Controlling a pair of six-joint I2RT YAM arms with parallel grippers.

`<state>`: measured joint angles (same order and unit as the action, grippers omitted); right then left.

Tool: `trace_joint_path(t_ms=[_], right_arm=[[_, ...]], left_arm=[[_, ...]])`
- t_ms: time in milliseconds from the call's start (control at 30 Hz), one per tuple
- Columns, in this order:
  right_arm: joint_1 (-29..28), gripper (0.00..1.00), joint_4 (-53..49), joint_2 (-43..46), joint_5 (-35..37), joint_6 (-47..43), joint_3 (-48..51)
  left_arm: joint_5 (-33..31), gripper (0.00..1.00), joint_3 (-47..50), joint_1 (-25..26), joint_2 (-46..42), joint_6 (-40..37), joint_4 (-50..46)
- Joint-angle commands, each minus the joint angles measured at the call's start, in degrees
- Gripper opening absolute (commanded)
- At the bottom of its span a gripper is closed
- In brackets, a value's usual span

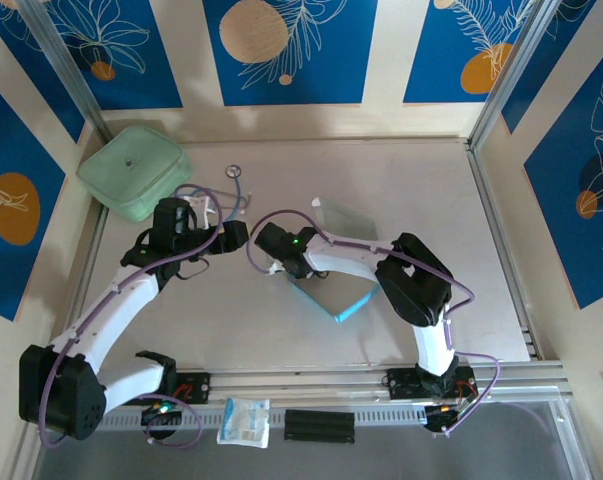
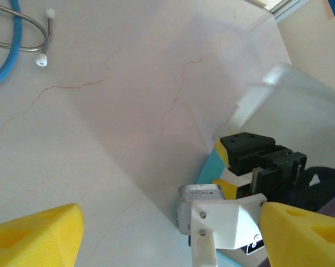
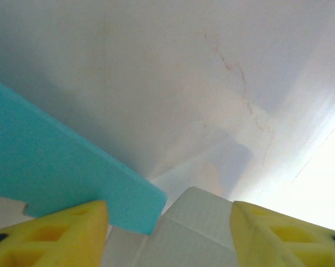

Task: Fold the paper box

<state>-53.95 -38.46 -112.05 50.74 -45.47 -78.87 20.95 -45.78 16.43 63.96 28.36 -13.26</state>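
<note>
Right tool (image 3: 170, 233) is sitting with fingers apart, a white flap lying between them, not pinched. In the top view the right tool (image 1: 261, 250) is reaching to the 9 o'clock edge of the thin cardboard paper box (image 1: 331, 295), white one side and light blue the other. The paper box is lying half-formed near bench centre, mostly under the right arm, with a blue panel (image 3: 61, 161) standing up at the right wrist view's 9 o'clock.

Left tool (image 2: 170, 239) is also holding its fingers wide apart, gripping nothing, hovering just beside the right tool at its 10 o'clock.

Step in hand, as judged: creasing a flap. Doing it well is looking like closing on the flap near its fold line, the left tool pinning the body down so thin card is not sliding or buckling.

Pale marbled bench (image 1: 401, 200) is looking smooth, likely slippery. A blue-tubed metal stethoscope (image 2: 11, 33) is lying at 12 o'clock of the tools, and a pale green rounded square case (image 1: 134, 170) at 10 o'clock. A small clear-white packet with blue print (image 1: 244, 420) is lying at 6 o'clock by the rail. Walls are showing blue panels with leaf prints.
</note>
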Motion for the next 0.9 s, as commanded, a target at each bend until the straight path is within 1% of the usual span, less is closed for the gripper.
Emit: trace_joint_path(t_ms=[0,100,167,267,333,400,467,500,533,600,667,700,733,800,867], right_arm=[[-0.7,0.63,-4.6,2.9,1.1,5.9,-2.6],[-1.5,0.64,-7.7,4.1,-0.5,10.1,-3.5],[-2.0,0.65,-10.9,5.9,-4.1,16.0,-5.1],[-2.0,0.65,-14.3,9.4,-9.3,25.1,-6.6],[-2.2,0.65,-14.3,12.5,-12.0,29.5,-5.5],[-2.1,0.65,-14.0,15.7,-14.6,33.5,-3.3],[-1.8,0.65,-14.5,19.6,-16.6,39.7,-1.1],[-1.5,0.66,-14.8,21.6,-17.4,43.5,-0.3],[-0.9,0.66,-15.3,24.2,-18.3,49.1,0.8],[1.4,0.66,-16.5,29.6,-22.5,63.7,3.6],[4.2,0.62,-16.8,36.4,-31.5,78.4,9.3],[4.8,0.60,-16.7,39.3,-34.6,82.9,11.9],[4.8,0.59,-16.8,42.6,-36.1,87.7,14.7],[4.3,0.55,-18.3,47.5,-37.7,96.6,18.9],[1.4,0.54,-23.6,50.7,-34.5,106.8,21.4]], left_arm=[[0.6,0.82,0.9,-0.4,0.5,0.3,0.9],[2.1,0.82,0.9,-0.3,0.9,0.0,1.5],[4.2,0.82,0.6,-0.2,1.9,-1.5,1.5],[6.0,0.80,-1.3,1.0,3.3,-6.0,-0.9],[5.9,0.80,-3.2,2.2,4.8,-9.0,-2.8],[6.6,0.80,-5.3,3.1,7.2,-10.3,-4.8],[10.3,0.79,-8.4,4.1,11.4,-12.1,-7.7],[10.9,0.79,-10.4,4.9,13.5,-13.2,-10.4],[10.5,0.78,-12.7,5.9,16.3,-14.5,-13.9],[10.4,0.78,-16.9,7.9,20.9,-16.2,-18.2],[11.1,0.78,-19.5,9.5,25.1,-16.3,-19.1],[11.3,0.78,-20.5,10.0,26.9,-16.3,-19.1],[11.4,0.78,-21.7,10.6,28.9,-16.5,-19.1],[12.1,0.77,-23.9,11.0,32.7,-17.1,-19.2],[12.8,0.76,-26.3,11.3,36.2,-17.3,-19.6]])
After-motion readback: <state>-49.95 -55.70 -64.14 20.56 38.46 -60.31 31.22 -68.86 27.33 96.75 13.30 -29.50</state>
